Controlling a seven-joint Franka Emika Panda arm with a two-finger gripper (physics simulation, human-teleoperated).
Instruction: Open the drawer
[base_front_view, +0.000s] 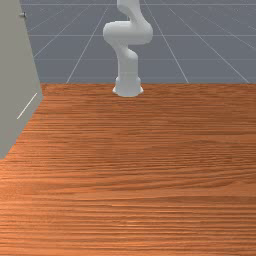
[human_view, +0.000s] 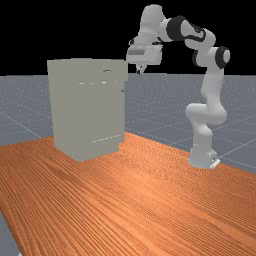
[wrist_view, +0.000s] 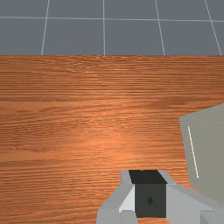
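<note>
The grey-beige cabinet (human_view: 87, 110) is seen standing upright on the wood-grained table (human_view: 150, 200), set where two of the table's edges run together behind it in the far view; at the front view's left, the table's far corner is covered by it. The drawer is carried in this cabinet, though its exact outline cannot be made out, and none is seen drawn well out. A small dark knob-like part (human_view: 122, 91) is shown at the cabinet's edge nearest the arm, and may be judged a handle.

The approach is judged to be in hand, with the pull not begun. A handle must first be lined up with and reached by the gripper (human_view: 140, 70), then gripped or hooked and drawn straight away from the cabinet's body. If the hand is lowered too close, the cabinet's upper edge could be struck.

The white-and-grey Panda arm (human_view: 214, 87) is raised high from its base (human_view: 202, 155) near a table edge, bent at the top and stretched toward the far view's left. The hand (human_view: 145, 54) is held pointing down, beside the cabinet's upper edge and apparently apart from it. Whether the gripper is spread or pressed together cannot be told.
</note>
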